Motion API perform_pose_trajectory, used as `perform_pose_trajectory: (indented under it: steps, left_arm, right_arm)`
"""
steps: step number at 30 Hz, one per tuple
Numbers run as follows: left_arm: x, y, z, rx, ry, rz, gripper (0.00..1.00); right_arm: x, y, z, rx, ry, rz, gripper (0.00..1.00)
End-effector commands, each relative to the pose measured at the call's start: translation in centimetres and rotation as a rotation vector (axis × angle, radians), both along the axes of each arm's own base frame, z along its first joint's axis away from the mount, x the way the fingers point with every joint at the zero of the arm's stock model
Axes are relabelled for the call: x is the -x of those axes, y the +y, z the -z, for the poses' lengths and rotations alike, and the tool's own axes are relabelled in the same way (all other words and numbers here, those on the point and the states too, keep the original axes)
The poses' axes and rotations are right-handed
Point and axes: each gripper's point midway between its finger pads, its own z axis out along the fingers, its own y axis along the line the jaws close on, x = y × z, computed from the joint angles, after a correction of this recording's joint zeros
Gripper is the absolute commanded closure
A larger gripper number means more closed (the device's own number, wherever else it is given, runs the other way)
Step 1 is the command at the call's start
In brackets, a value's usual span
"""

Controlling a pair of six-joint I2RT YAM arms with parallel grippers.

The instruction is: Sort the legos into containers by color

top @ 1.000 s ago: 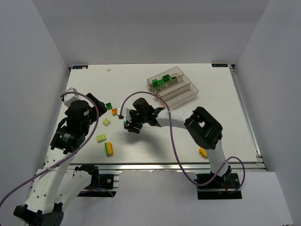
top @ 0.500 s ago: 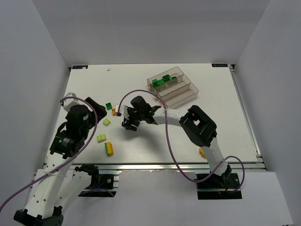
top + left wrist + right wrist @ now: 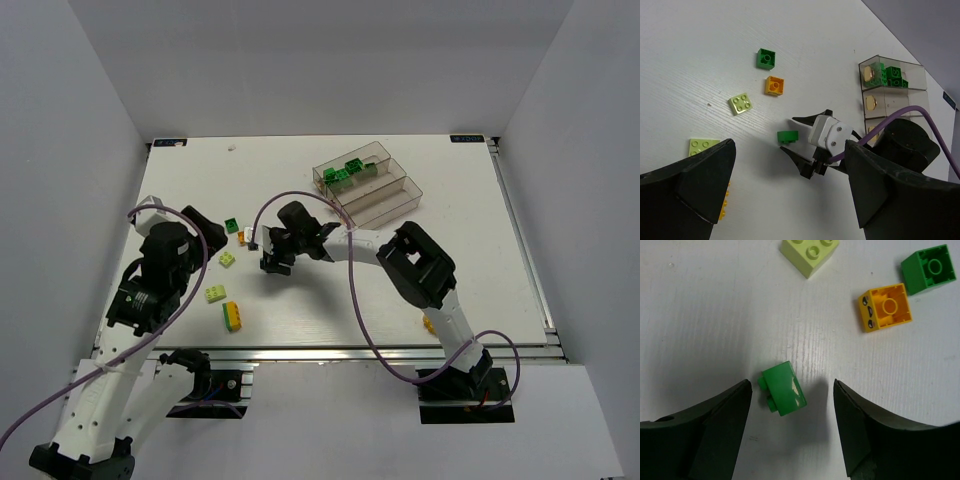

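A dark green brick [image 3: 784,388] lies on its side on the white table between the fingers of my right gripper [image 3: 791,386], which is open and not touching it. The left wrist view shows the same brick [image 3: 787,136] at the right gripper's fingertips [image 3: 800,162]. In the top view the right gripper [image 3: 268,260] is at table centre-left. My left gripper [image 3: 790,200] is open and empty, held above the table left of it. The clear three-trough tray [image 3: 395,205] stands at the back right, with green bricks [image 3: 345,172] in its far trough.
Loose bricks lie left of the right gripper: a green one [image 3: 232,225], an orange one [image 3: 243,237], two pale yellow-green ones [image 3: 228,259] [image 3: 215,294] and a yellow-and-green stack [image 3: 232,316]. A yellow brick [image 3: 431,323] lies by the right arm's base.
My right gripper has shifted a little left and farther from the bases, staying over the green brick. My left arm moved slightly at first, then held still.
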Motion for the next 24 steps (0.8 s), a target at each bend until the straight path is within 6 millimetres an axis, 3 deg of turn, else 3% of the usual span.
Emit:
perform_pose_trajectory:
  steps: [1,8,15,19,24]
  left_arm:
    - [-0.3,0.1,-0.1,-0.006,-0.009,-0.004,0.02]
    - [-0.6,-0.1,0.4,-0.005,-0.003,0.001,0.02]
    - [-0.9,-0.2,0.6,-0.008,-0.006,0.003,0.02]
    - [-1.1,-0.1,0.1,-0.008,-0.025,-0.003,0.02]
    - [-1.0,-0.2,1.2,0.017,-0.038,-0.008,0.02]
  right_arm:
    - [0.1,1.1,-1.3,-0.035,-0.023,-0.071,0.3]
    - [0.9,1.1,-1.1,-0.019,0.004,-0.116,0.51]
    - [1.6,0.7,-1.2,0.013,0.049,-0.134,0.93]
    - [2.3,-0.4,-2.2,0.021,0.064,-0.13,1.0]
    - [2.2,-2.8,-6.0,0.0,0.087,-0.097,1.0]
